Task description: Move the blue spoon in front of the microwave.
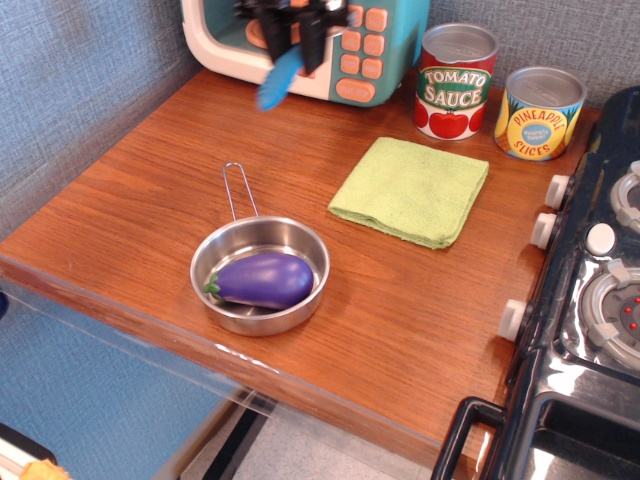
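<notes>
The blue spoon [279, 78] hangs handle down from my gripper [290, 32] at the top of the view, just in front of the toy microwave [350, 50]. The gripper is black and shut on the spoon. The spoon's silver bowl sticks out behind the fingers, to the right. The blue handle tip hangs a little above the wooden counter [150, 200], in front of the microwave's door. The image is slightly blurred there.
A steel pan [262, 276] holding a purple eggplant [262, 280] sits near the front edge. A green cloth [412, 190] lies at centre right. A tomato sauce can [455, 80] and a pineapple can [540, 112] stand at the back. A black stove [590, 300] is on the right.
</notes>
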`<control>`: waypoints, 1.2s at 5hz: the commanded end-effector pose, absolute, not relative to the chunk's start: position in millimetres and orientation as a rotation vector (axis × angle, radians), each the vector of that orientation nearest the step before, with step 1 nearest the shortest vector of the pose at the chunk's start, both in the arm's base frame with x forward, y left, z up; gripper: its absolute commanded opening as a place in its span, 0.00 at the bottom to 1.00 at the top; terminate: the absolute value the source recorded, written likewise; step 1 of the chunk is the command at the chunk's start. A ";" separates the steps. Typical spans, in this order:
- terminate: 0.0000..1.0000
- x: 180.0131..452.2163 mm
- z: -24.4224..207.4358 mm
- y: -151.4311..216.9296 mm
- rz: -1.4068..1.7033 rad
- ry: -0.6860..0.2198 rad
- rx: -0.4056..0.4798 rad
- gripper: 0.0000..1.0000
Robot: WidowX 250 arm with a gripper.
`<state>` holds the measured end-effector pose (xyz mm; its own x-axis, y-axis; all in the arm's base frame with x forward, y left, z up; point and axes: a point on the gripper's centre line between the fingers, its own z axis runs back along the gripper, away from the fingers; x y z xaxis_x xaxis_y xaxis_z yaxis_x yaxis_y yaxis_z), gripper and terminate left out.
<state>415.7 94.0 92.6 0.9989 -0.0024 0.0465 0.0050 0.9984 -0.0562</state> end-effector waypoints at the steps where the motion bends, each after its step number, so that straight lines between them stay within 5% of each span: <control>1: 0.00 384.3 106.0 179.5 0.052 -0.055 0.019 0.00; 3: 0.00 372.7 88.6 204.8 0.088 -0.023 0.057 0.00; 6: 0.00 351.1 60.5 179.8 0.028 0.029 0.099 0.00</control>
